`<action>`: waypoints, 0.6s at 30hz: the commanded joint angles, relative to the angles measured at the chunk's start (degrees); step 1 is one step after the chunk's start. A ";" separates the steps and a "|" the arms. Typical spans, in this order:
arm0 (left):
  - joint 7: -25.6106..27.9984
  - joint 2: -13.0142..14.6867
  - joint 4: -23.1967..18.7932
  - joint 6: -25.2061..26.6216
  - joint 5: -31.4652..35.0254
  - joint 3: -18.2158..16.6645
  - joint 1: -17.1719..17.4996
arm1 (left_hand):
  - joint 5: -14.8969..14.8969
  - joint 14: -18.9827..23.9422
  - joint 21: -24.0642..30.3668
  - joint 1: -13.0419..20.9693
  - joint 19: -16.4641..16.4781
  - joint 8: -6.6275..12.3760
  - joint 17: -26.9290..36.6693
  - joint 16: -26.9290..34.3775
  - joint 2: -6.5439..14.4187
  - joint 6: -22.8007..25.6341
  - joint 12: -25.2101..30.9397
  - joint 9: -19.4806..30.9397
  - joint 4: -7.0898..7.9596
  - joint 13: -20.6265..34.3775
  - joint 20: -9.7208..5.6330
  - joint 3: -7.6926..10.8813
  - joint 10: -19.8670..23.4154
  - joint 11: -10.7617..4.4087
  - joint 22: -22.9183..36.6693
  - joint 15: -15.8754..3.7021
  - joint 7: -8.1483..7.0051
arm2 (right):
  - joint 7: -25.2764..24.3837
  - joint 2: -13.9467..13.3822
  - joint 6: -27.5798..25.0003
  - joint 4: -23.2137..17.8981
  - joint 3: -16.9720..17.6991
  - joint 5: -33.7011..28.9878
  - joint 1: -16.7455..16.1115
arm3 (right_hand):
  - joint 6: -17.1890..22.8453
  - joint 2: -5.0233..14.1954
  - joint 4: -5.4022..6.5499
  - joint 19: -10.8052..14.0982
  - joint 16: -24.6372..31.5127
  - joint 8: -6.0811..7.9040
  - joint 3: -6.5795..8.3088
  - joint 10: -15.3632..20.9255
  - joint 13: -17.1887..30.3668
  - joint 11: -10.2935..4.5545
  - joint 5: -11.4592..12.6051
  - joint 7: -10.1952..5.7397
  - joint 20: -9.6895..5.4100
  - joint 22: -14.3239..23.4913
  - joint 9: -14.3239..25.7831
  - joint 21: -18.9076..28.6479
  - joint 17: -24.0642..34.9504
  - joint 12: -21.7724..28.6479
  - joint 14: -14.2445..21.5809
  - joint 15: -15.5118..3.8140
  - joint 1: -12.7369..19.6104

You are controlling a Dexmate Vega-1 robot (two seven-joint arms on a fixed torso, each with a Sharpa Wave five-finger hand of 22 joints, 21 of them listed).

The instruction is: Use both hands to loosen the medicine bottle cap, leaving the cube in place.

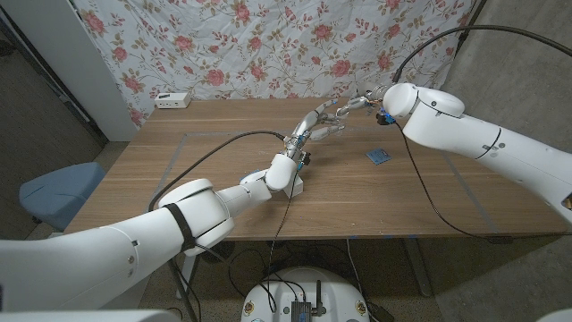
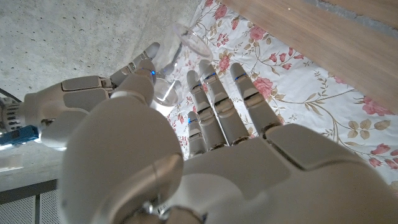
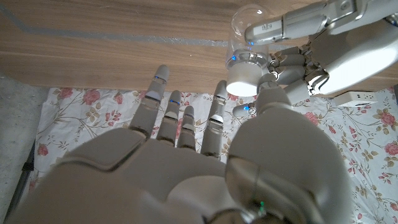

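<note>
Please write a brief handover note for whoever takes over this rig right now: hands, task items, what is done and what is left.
Left hand: raised over the table's far middle, gripping the clear medicine bottle.
Right hand: meeting it from the other side, thumb and a finger at the white cap.
Cube: blue, on the table below the right arm, apart from both hands.
Done: bottle lifted, both hands on it.
Left: whether the cap has loosened cannot be told; probably twist it loose, leaving the cube alone.
</note>
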 commanded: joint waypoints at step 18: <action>0.84 0.10 -0.06 -0.72 0.26 0.55 -0.11 | 0.52 0.52 -0.10 0.14 -0.10 -0.11 0.14 0.08 0.78 0.25 0.17 0.11 0.00 0.21 -0.61 0.23 2.87 -2.23 0.30 -4.64 -0.35 | -2.63 0.15 1.41 -0.76 1.99 -0.97 -2.86 | 3.97 1.90 -1.22 1.16 0.73 1.50 1.78 2.38 -0.05 -4.24 0.25 -2.65 -0.73 0.05 -0.18 0.29 0.08 0.41 1.41 -2.42 4.14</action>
